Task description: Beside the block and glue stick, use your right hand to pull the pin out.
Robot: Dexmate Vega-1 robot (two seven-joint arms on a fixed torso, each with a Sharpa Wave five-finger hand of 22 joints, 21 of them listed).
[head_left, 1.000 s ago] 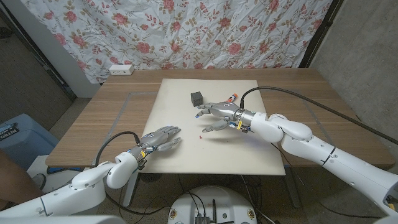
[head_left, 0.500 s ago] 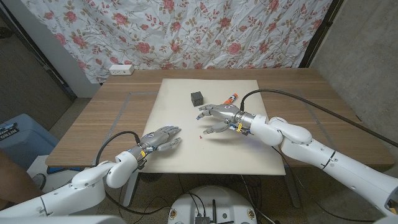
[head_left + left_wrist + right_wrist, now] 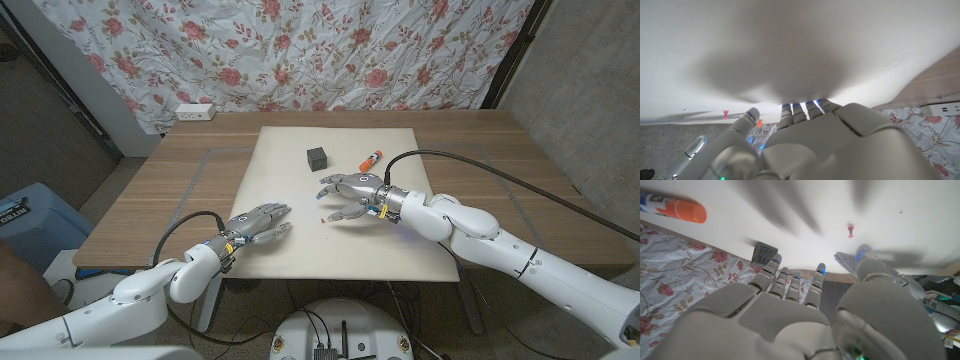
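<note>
On the white mat (image 3: 300, 240), a small red pin (image 3: 320, 216) is standing just left of the right hand (image 3: 347, 194), whose empty fingers are spreading apart. Pinching the pin's head cleanly between thumb and fingertip, then lifting straight up, should work best.

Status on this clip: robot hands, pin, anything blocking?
Right robot hand open, hovering beside the pin, not touching. Left robot hand open, idle. Pin upright in the white mat. Block and glue stick stand clear.
</note>
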